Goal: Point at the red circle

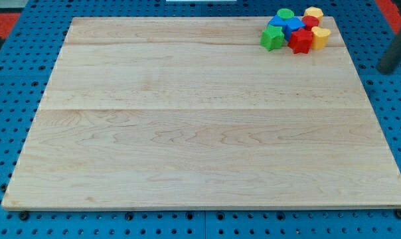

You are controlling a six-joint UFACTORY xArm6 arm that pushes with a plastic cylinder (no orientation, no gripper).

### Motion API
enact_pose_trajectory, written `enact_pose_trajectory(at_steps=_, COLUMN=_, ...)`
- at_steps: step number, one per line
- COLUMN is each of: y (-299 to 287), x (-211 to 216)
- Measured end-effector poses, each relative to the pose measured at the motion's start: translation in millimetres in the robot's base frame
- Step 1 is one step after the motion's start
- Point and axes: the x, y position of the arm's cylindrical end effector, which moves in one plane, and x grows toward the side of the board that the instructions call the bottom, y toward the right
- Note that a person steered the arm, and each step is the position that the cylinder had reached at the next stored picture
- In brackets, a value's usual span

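A: Pale wood, that worktop (200, 133), and it lies bare except for one tight cluster of blocks at the view's top right corner.

B: Where is your red circle in that?

A: Likely the small red block (311, 22) near the cluster's right side, between the two yellow blocks (313, 12) (320, 36); its shape is mostly hidden. The red star-like block (300, 40) just below it is the trap: you could point at that one instead.

B: Any other risk?

A: Blue blocks (287, 25) and green blocks (272, 38) sit close to the reds, so a careless approach would shove them.

B: And the arm?

A: You see only a dark rod (393, 56) slanting in at the view's right edge, off the worktop, well apart from the blocks. There are no fingers to report, and nothing is held.
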Motion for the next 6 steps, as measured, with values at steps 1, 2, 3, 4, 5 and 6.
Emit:
enact_pose_trajectory(at_steps=1, y=0, x=-70)
enact_pose_trajectory(at_steps=2, y=-4, x=-123)
enact_pose_trajectory(at_steps=3, y=-4, x=-123)
enact_pose_trajectory(at_steps=4, y=-40, x=-116)
enact_pose_trajectory(at_steps=5, y=-72, x=-84)
enact_pose_trajectory(at_steps=6, y=-93, x=-78)
